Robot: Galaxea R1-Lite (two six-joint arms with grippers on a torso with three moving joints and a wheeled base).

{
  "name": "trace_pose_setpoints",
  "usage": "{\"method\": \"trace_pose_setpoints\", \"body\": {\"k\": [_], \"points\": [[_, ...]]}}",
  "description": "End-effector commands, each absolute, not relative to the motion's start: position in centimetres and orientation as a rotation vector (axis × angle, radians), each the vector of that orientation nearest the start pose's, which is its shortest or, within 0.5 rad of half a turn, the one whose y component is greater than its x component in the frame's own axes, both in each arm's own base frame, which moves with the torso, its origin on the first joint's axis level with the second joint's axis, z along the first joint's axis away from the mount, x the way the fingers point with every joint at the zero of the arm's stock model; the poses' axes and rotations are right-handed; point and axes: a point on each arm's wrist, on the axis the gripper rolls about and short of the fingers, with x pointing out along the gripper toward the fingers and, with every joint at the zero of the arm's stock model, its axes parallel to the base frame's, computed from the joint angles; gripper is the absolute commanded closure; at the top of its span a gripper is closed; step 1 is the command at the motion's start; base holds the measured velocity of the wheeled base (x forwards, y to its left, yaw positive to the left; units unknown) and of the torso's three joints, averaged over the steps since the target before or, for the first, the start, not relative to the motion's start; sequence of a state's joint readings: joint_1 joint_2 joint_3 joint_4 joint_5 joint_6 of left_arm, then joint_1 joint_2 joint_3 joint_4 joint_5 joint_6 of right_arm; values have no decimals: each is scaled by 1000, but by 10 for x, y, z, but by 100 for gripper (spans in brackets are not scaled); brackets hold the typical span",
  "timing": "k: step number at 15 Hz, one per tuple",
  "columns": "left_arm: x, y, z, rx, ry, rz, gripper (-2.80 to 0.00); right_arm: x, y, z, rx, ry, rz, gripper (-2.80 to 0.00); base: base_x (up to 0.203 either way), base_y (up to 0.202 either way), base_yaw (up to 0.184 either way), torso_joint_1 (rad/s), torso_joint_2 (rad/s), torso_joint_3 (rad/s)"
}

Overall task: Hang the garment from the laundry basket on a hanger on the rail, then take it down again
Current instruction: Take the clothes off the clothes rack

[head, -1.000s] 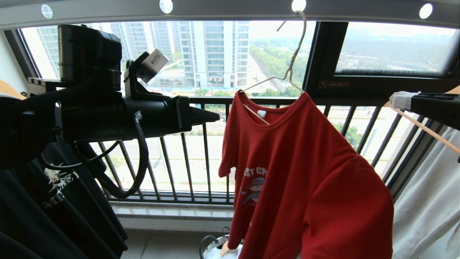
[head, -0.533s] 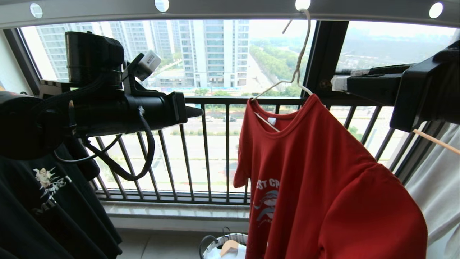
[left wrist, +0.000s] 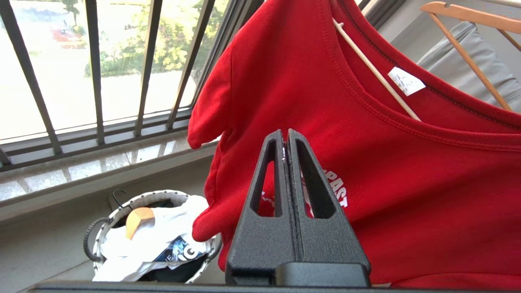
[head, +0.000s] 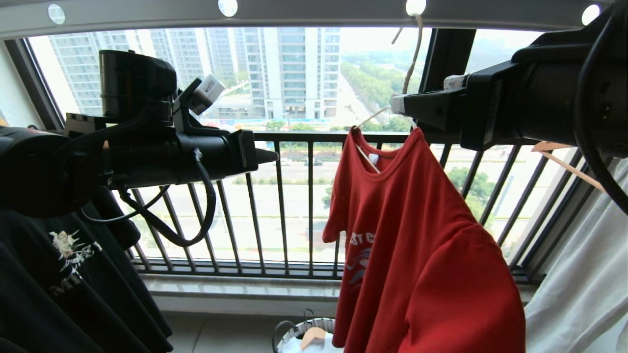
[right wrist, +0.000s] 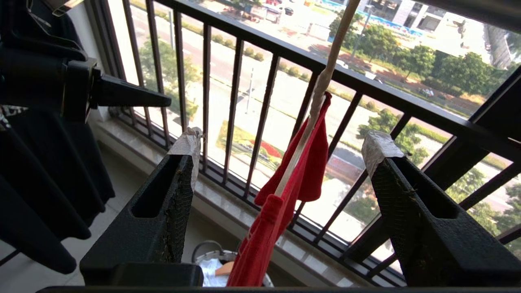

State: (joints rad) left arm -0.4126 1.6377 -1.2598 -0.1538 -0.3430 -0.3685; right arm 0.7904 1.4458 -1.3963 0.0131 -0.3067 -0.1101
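The red garment [head: 417, 245] hangs on the thin white hanger [head: 411, 63], whose hook sits in a hole of the grey rail [head: 314, 14]. My right gripper [head: 402, 105] is at the hanger's neck, just above the collar. In the right wrist view this gripper [right wrist: 285, 142] stands open with the hanger's stem [right wrist: 321, 85] between its fingers, untouched. My left gripper [head: 272, 156] is shut and empty, left of the garment and apart from it. From the left wrist, that gripper [left wrist: 285, 134] points at the garment's chest [left wrist: 407, 183]. The laundry basket [head: 304, 333] stands on the floor below.
A black printed T-shirt [head: 59, 274] hangs at the left under my left arm. At the right a pale grey garment [head: 584, 274] hangs on a wooden hanger [head: 564, 164]. The dark window railing [head: 294, 196] runs behind. White cloth lies in the basket [left wrist: 150, 240].
My right arm has swung in from the right edge, up and leftward to the hanger's neck. My left gripper has drawn back a little from the garment. The garment has swayed slightly.
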Motion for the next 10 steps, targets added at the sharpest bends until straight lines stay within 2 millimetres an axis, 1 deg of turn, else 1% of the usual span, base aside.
{"method": "trace_pose_setpoints", "body": {"k": [1,5,6,8,9,10], "points": [[280,-130,283,-344,365,-702,0,193,184,350,-156,52,475,-280,0,0,0,0,0,0],[279,-128,286,-346,354,-698,0,226,215,340,-154,53,421,-280,0,0,0,0,0,0],[279,-126,287,-347,348,-693,0,236,219,338,-144,53,386,-280,0,0,0,0,0,0],[280,-122,290,-351,335,-681,0,252,219,337,-111,40,314,-280,0,0,0,0,0,0],[280,-121,290,-351,334,-680,0,255,219,336,-106,35,287,0,0,0,0,0,0,0],[279,-121,291,-351,332,-681,0,256,218,336,-103,34,282,0,0,0,0,0,0,0]]}}
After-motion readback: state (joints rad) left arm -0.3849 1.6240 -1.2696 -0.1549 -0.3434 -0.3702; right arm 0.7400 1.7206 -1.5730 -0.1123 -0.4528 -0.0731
